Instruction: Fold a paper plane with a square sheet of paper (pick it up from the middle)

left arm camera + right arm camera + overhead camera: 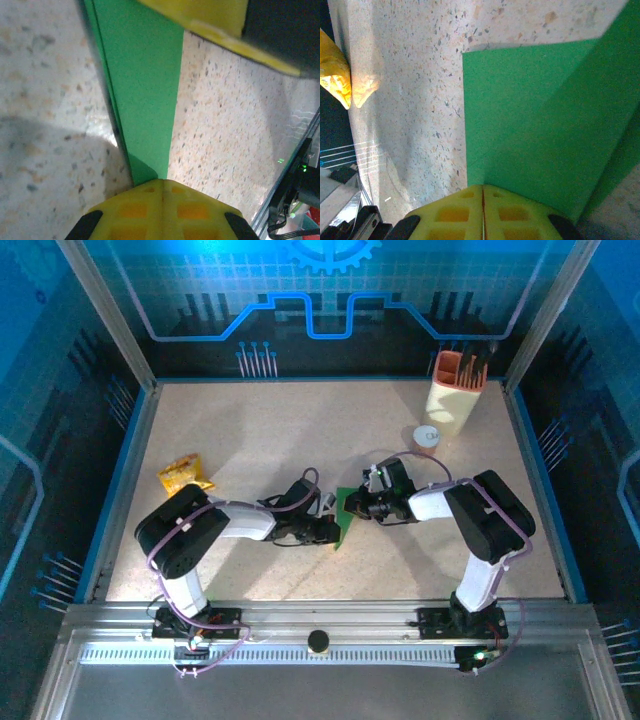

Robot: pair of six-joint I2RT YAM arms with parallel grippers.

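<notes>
Speckled beige tabletop (300, 430), boxed in by blue-lit panels with a circuit pattern. From overhead we note a bright-green sheet of thin paper (344, 517) near the middle of the table, between the ends of the two arms and folded to a narrow shape; we cannot tell whether it lies flat or is raised off the surface. Left gripper (330, 531) reaches in from the left to the sheet's near edge. Right gripper (356, 506) comes in from the right onto its far part, and the two sit just beside each other. Left wrist view: yellow waffle-patterned fingers (140, 210) pressed together with no gap, pressing on the end of the sheet (145, 90), which runs away from the camera as a long strip. Stacked layers show along its left edge. At the strip's far end a yellow pad on a black body (210, 15) overlaps the paper. Right wrist view: yellow fingers (452, 215) likewise shut and pressing down on the sheet (530, 125), and a diagonal fold line crosses the green, one flap over another. Crinkled yellow-orange snack packet (186, 474) lies well apart toward the table's left side. Back right stands a cream tub with an orange insert holding dark utensils (456, 388), with a small white round disc (427, 436) just beside it
</notes>
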